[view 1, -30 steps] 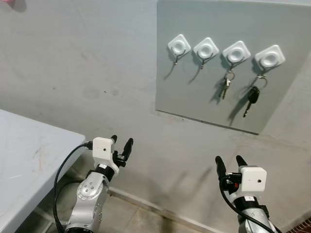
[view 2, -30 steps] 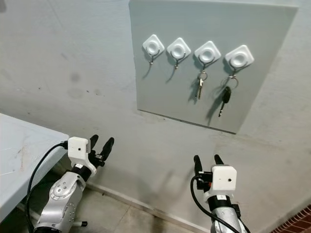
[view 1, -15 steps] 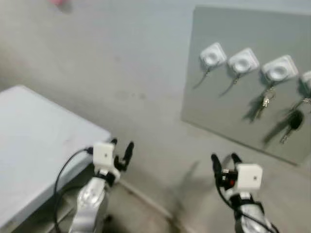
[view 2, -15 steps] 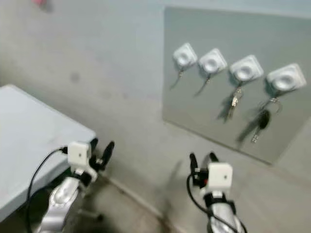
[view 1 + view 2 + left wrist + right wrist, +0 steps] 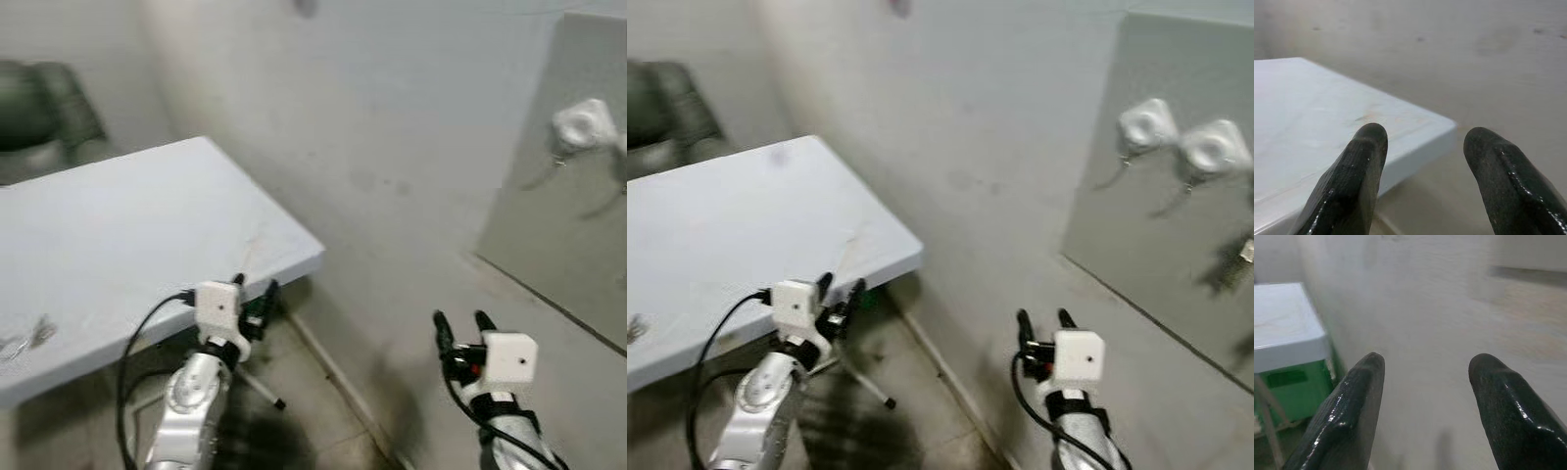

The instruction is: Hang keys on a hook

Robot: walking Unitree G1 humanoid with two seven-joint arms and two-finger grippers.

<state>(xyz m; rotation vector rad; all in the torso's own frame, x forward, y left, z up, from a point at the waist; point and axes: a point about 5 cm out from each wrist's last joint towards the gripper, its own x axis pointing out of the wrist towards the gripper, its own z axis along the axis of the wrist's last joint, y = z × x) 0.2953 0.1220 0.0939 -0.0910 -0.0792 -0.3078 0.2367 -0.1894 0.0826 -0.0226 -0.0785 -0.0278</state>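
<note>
Left claw (image 5: 255,291) raised low, fingers parted, gripping nothing, hovering just off the corner of the pale grey surface (image 5: 127,235). Right claw (image 5: 460,322) up too, spread wide and empty, facing the bare grey wall (image 5: 392,127). Small blurred keys (image 5: 29,336) lying far left on the surface, well apart from both claws. White square hooks (image 5: 1144,124) on the grey wall panel (image 5: 1156,235), up right, beyond the right claw.
</note>
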